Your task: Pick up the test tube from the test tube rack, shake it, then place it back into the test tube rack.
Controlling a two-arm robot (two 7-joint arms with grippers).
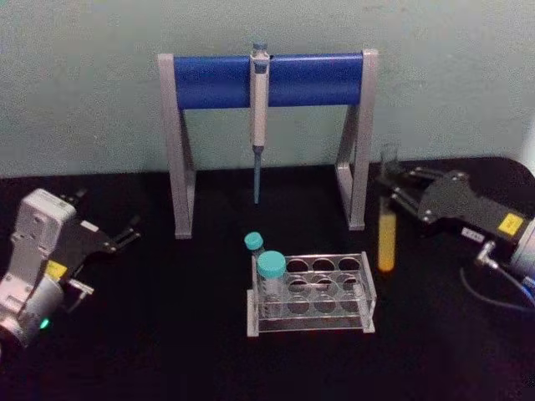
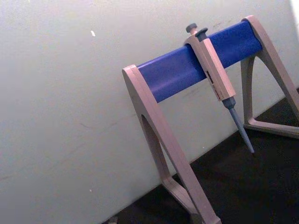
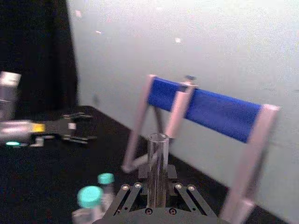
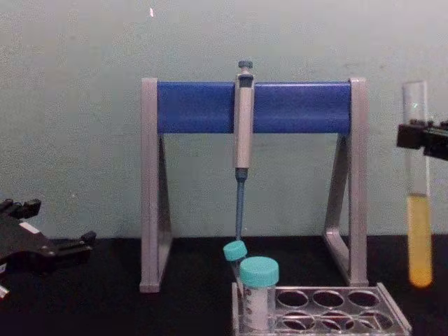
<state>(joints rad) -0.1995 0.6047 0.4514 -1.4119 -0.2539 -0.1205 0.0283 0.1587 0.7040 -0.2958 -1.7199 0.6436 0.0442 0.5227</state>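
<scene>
The test tube (image 1: 386,238) looks like light, breakable glass. The right gripper (image 1: 389,185) pinches it near the top. The left gripper (image 1: 127,234) sits open at the left.

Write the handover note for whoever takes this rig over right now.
Right pincer: shut on the test tube, held upright above the table, right of the test tube rack.
Left pincer: open, idle at the table's left.
Done: tube is out of the rack, yellow liquid in its lower part.
Cannot tell: whether it has been shaken.
Left: shake if needed, then lower the tube into a free hole; two teal-capped vials occupy the rack's left end.
</scene>
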